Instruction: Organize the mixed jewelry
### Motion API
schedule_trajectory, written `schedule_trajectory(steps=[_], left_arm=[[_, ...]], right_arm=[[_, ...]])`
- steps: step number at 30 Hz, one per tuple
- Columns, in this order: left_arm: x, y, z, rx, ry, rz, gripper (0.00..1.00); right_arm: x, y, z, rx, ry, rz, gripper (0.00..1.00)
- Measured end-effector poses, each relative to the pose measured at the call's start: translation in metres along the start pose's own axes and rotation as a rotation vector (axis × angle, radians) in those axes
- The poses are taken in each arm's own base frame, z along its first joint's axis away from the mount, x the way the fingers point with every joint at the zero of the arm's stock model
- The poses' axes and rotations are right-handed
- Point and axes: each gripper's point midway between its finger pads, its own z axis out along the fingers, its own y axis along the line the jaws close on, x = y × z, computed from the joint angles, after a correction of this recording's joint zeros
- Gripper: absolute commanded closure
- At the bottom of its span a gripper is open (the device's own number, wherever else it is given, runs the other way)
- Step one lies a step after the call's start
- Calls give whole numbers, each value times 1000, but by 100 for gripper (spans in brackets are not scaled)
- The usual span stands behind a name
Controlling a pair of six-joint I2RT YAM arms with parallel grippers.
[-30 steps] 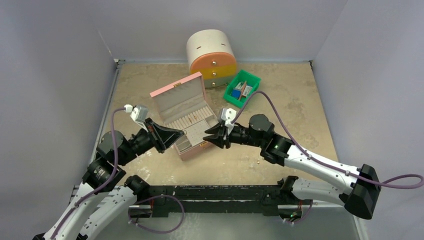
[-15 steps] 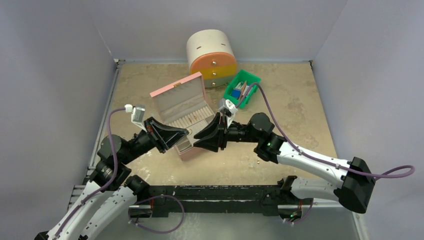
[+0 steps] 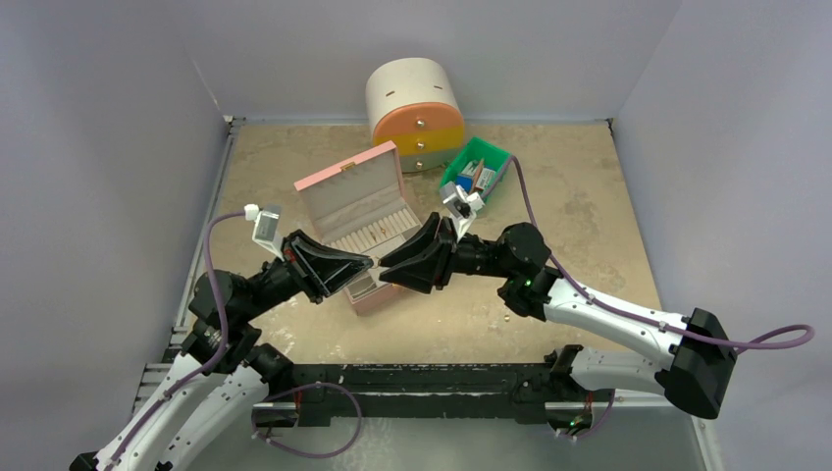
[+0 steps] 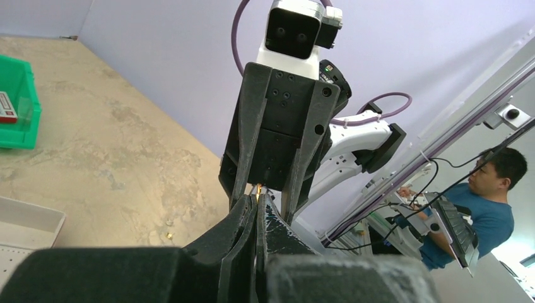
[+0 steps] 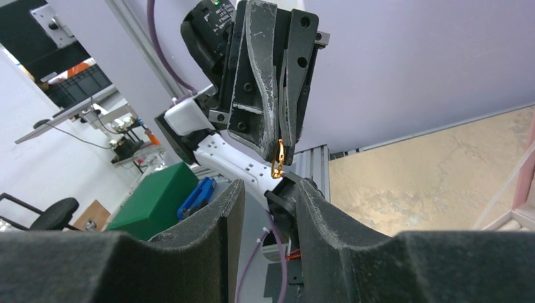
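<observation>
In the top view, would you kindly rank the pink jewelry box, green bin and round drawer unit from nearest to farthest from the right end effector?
1. pink jewelry box, just behind the right end effector.
2. green bin, back right.
3. round drawer unit, at the back wall.

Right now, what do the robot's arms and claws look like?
The left arm and right arm are white lower down, black toward the wrist, each trailing a purple cable. The left gripper and right gripper are black two-finger wedges with small white cameras on top.
</observation>
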Motion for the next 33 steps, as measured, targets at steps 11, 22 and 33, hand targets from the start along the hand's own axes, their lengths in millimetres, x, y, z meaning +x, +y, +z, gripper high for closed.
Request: schedule_trajectory(steps=[11, 22, 33], left_arm=[[-1, -6, 0, 28, 0, 3, 100], [-1, -7, 0, 34, 0, 3, 100], [2, -3, 0, 29, 4, -1, 100]], right_arm=[[-10, 8, 1, -27, -40, 21, 68], [-18, 9, 3, -25, -73, 28, 71], [-14, 4, 4, -16, -67, 37, 81]])
